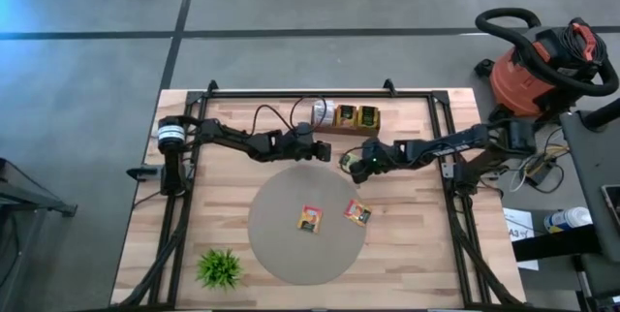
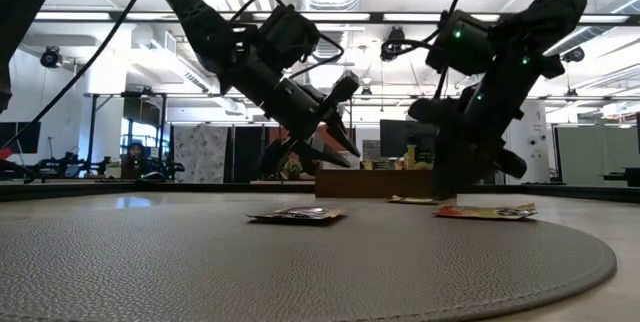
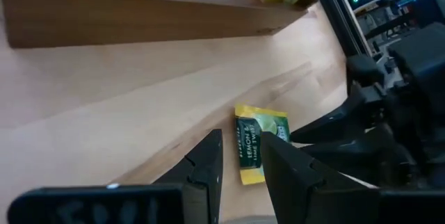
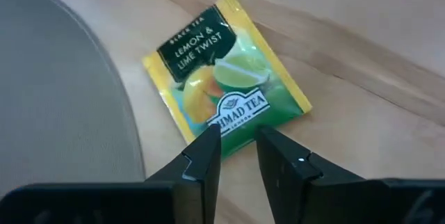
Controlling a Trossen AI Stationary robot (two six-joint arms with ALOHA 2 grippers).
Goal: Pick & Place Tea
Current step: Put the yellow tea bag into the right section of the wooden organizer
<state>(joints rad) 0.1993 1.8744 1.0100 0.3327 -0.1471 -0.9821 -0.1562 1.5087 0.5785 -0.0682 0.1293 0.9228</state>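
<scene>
A yellow-green tea sachet (image 4: pixel 226 78) is seen flat on the bare wood of the tabletop, just off the far edge of the round grey mat (image 1: pixel 308 225), and the right gripper (image 4: pixel 238 147) is right at it: its two fingers are held slightly apart, a narrow gap between them, with the sachet's near edge at the tips. Whether the tips touch the packet cannot be told. The same sachet (image 3: pixel 259 142) is caught in the left wrist view, lying just ahead of the left gripper (image 3: pixel 241 156), whose fingers pinch nothing and are likewise parted a little.

From above, both grippers are shown meeting near the middle of the table, between the mat and the wooden box (image 1: pixel 346 121) at the far edge (a few sachets are stood in it). The sachet under the grippers is nearly hidden there. Also given by that view: two more sachets on the mat, one (image 1: pixel 310 218) near its centre, one orange (image 1: pixel 358 213) toward its right edge, and a small green plant (image 1: pixel 220 267) near the front left corner.

The label, "Lemon & Lime Twist", is readable from both wrists.
</scene>
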